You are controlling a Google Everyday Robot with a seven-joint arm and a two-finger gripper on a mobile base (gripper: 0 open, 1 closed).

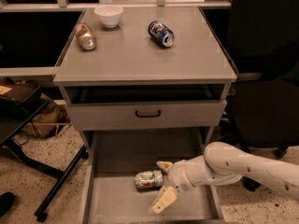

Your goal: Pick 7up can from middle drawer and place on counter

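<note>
7up can [149, 179], a small pale cream drink can with green print and silver ends, lies on its side on the flat floor of the middle drawer [117, 206]. This wide, shallow grey metal tray is pulled out well below and forward of the table's front edge. The can rests near the middle of the drawer floor, its long axis running roughly left to right.

The tool [160, 185], a cream two-finger part on a white, rounded arm [243, 167], reaches in from the drawer's right side. Its fingers are spread wide, one fingertip [162, 164] just behind the can's right end and the other in front of it. Contact with the can cannot be made out.

The table [140, 59], the broad flat light-grey top of the cabinet, carries three things:
- a white round bowl [109, 15] at the back edge, left of centre;
- a copper-brown can [85, 35] on its side near the back left corner;
- a dark blue can [161, 33] on its side right of centre.

Beneath the front edge sits a grey drawer front with a black handle [147, 113].
</note>
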